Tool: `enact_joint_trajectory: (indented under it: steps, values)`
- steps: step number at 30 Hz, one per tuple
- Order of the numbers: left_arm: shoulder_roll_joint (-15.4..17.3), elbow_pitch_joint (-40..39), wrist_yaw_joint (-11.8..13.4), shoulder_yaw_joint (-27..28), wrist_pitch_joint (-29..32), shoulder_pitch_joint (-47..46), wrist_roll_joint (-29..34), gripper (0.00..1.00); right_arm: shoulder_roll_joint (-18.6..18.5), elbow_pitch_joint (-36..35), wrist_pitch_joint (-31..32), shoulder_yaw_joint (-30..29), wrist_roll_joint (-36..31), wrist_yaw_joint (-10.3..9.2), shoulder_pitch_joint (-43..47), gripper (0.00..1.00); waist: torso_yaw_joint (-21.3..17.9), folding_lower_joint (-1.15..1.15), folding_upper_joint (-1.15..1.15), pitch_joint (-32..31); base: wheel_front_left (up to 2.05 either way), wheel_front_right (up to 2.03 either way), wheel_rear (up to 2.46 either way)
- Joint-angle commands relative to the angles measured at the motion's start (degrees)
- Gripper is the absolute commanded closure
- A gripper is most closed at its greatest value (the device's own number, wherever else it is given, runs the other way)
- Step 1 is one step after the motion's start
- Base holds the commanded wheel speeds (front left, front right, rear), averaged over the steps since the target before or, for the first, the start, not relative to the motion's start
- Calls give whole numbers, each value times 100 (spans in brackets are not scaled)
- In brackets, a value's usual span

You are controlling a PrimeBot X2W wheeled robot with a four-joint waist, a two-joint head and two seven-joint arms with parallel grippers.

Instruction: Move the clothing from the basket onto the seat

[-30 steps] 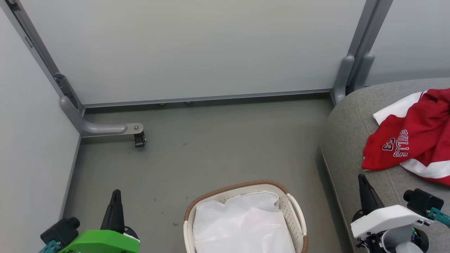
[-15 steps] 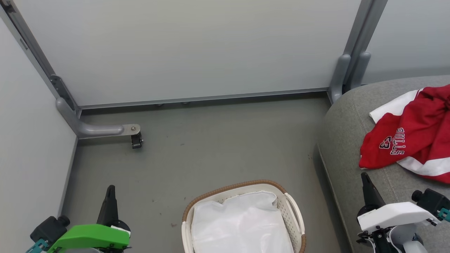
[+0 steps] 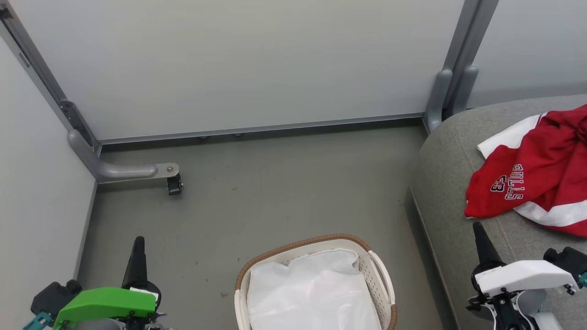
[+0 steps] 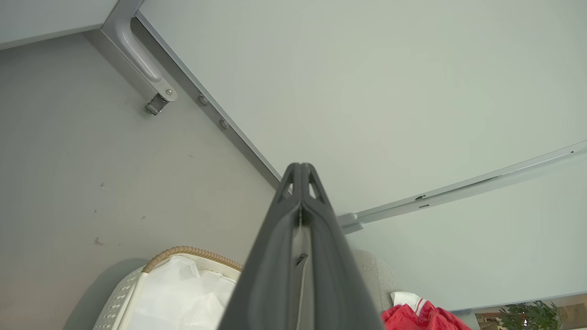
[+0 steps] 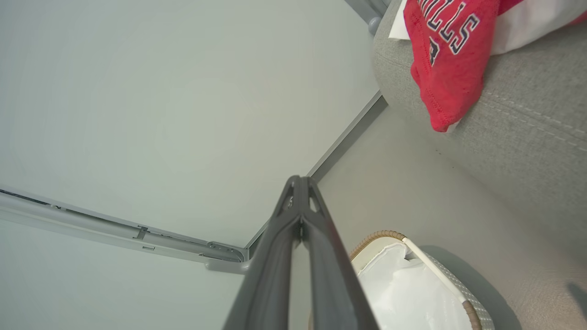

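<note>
Head view: an oval white basket [image 3: 302,243] with a brown woven rim is seen at the near centre, standing on a grey floor [image 3: 275,192], and a crumpled white cloth liner [image 3: 312,293] is seen inside it. To the right, near the basket, a grey seat [image 3: 447,192] is shown. The clothing [image 3: 536,178], a red jersey lettered "BULLS" with white panels, is laid on top of the seat, well apart from the basket. The left gripper [image 3: 138,240] is held above the floor at the near left. The right gripper [image 3: 477,225] is held over the seat at the near right, near the jersey's hem but apart from it. Pale wall panels [image 3: 257,68] are seen at the far side, with a small caster [image 3: 174,185] at the far left.

Left wrist view: the left gripper's two dark fingers are seen pressed together, clenched tip to tip. The basket's rim and liner are shown beside them, and a scrap of the red clothing on the seat.

Right wrist view: the right gripper's fingers are likewise seen clenched together. The jersey is draped over the seat's rounded edge, and the basket is seen on the floor
</note>
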Motion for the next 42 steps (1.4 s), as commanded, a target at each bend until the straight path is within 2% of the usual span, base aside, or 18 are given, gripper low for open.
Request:
enact_joint_trajectory:
  steps: [1,15,16,17,42]
  values:
    - [44,-71,-9,46,38,-175,-161,100,-41,-72,34,-34,171,-2,-123,100,-8,0,12,1,0,0,0]
    - [40,-103,-12,167,244,-243,-889,100,-46,-97,244,-101,1013,-3,-152,100,-82,0,15,8,0,0,0]
    - [37,-118,-13,220,331,-280,-1174,100,-48,-107,322,-127,1342,-3,-166,100,-114,0,16,11,0,0,0]
    - [36,-121,-13,230,345,-286,-1225,100,-49,-108,342,-133,1403,-3,-169,100,-120,0,17,12,0,0,0]
    - [13,-166,-17,426,663,-385,-2261,100,-57,-138,642,-233,2609,-3,-206,100,-253,0,22,25,0,0,0]
